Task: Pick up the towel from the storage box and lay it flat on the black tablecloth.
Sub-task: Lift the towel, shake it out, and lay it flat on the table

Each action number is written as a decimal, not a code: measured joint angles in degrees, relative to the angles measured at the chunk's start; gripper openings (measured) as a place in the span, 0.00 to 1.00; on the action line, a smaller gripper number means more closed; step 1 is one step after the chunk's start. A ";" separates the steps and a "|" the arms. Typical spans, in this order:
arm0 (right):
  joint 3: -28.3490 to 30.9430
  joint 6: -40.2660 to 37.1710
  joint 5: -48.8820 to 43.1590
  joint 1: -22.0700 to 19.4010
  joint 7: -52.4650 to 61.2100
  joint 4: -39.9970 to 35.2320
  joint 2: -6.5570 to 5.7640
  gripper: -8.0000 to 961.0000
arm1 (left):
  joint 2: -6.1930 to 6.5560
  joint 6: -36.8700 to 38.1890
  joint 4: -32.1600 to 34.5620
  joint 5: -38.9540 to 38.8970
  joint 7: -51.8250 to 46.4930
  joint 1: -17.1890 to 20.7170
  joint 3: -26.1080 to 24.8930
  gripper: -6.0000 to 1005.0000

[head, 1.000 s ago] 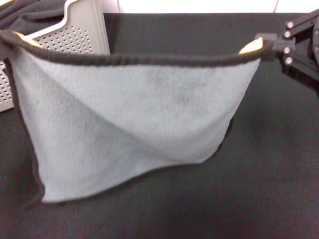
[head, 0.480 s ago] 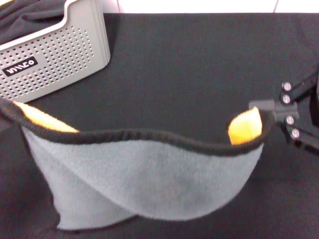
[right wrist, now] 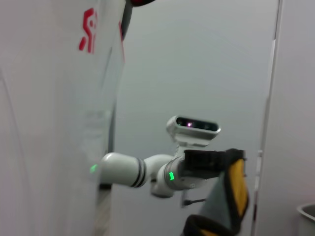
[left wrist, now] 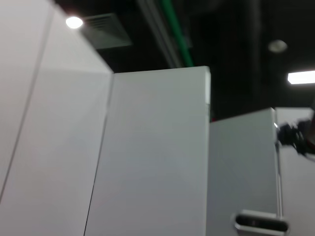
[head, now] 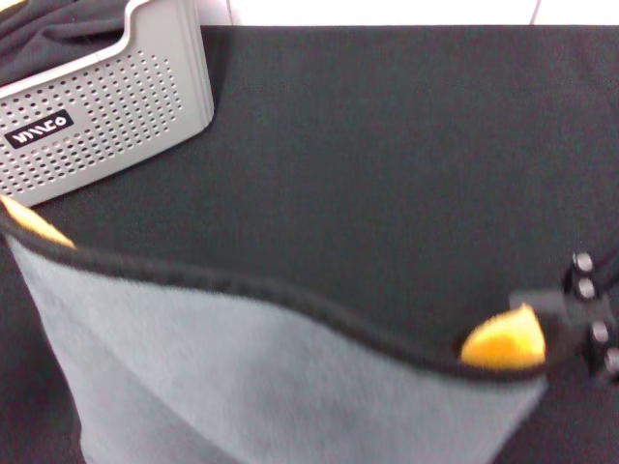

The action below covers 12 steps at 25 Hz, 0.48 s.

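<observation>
The towel hangs stretched between my two grippers, low over the near part of the black tablecloth. Its grey-green face points toward me and its black-edged top runs slanting, farther away on the left. Yellow-orange reverse shows at both held corners. My right gripper is shut on the right corner. My left gripper is off the left edge of the head view; the right wrist view shows it shut on the other corner of the towel. The storage box stands at the far left.
A dark black fabric bundle lies in the storage box. Bare tablecloth stretches from the box to the far right. The left wrist view shows mostly white panels and a dark ceiling.
Both grippers have carried the towel toward the near edge. Its top edge has moved nearer, uncovering the box front and the far cloth. The right gripper has moved farther than the left.
</observation>
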 joint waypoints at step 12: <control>-1.17 7.52 -6.29 11.77 -9.61 34.91 -0.23 0.01 | 2.38 -0.97 -38.63 20.64 17.50 -22.96 -10.70 0.02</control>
